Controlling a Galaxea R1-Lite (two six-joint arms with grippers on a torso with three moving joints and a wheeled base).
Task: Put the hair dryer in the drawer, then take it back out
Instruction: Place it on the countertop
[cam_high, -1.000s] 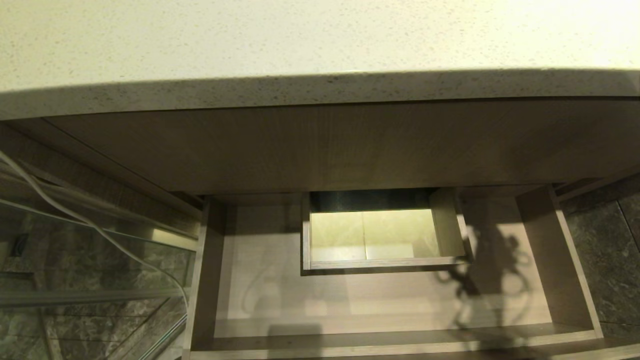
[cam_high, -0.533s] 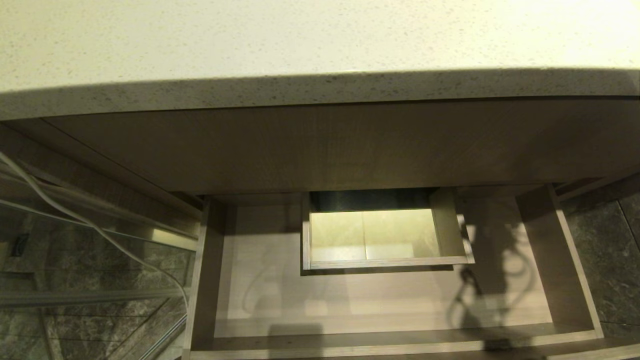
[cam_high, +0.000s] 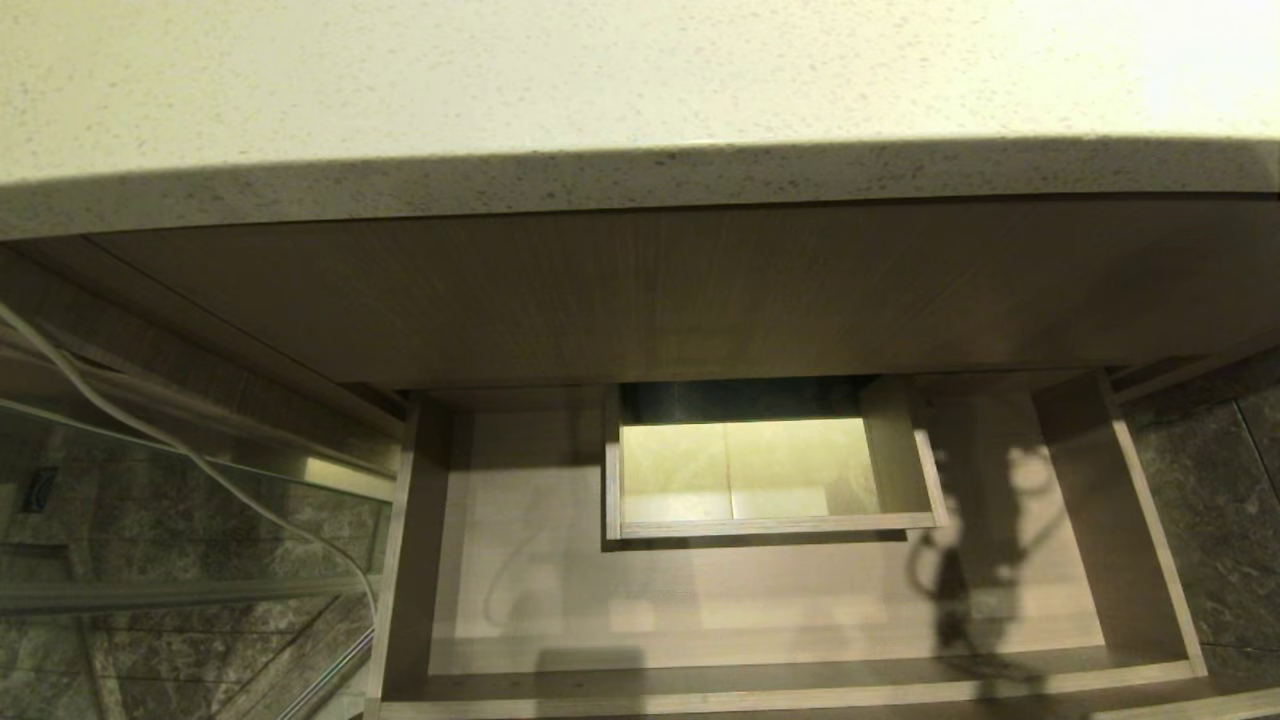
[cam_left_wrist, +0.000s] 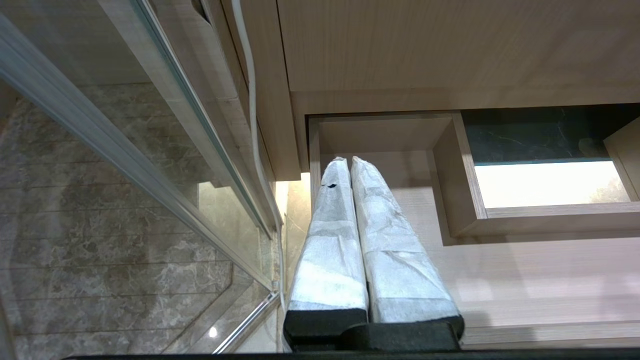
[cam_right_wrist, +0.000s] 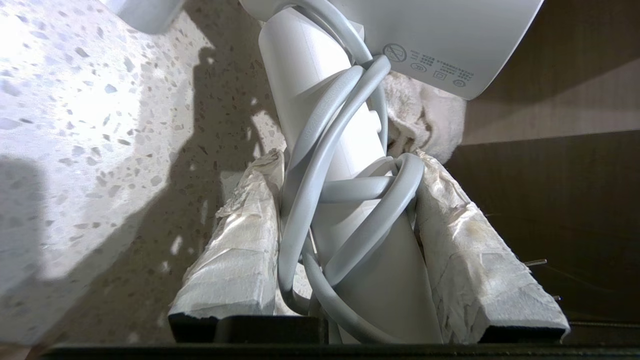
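Observation:
The drawer (cam_high: 700, 610) stands pulled out below the counter, wide and shallow, its floor bare. The hair dryer (cam_right_wrist: 345, 130) is out of the head view. It shows in the right wrist view, white, with its cord (cam_right_wrist: 320, 165) looped about the handle. My right gripper (cam_right_wrist: 348, 159) is shut on that handle, one wrapped finger on each side. Only its shadow (cam_high: 960, 570) falls on the drawer's right part. My left gripper (cam_left_wrist: 348, 161) hangs shut and empty over the drawer's (cam_left_wrist: 525, 280) left end.
A speckled stone counter (cam_high: 600, 80) juts over a wood-grain vanity panel (cam_high: 700, 300). A boxed notch (cam_high: 750, 470) sits at the drawer's rear. A glass panel (cam_high: 150, 520) and a white cable (cam_high: 200, 460) are at the left. A white towel (cam_right_wrist: 430, 125) lies behind the dryer.
The shadow of my right arm and the dryer has slid across the drawer's right part toward its front. The drawer and the left arm have stayed put.

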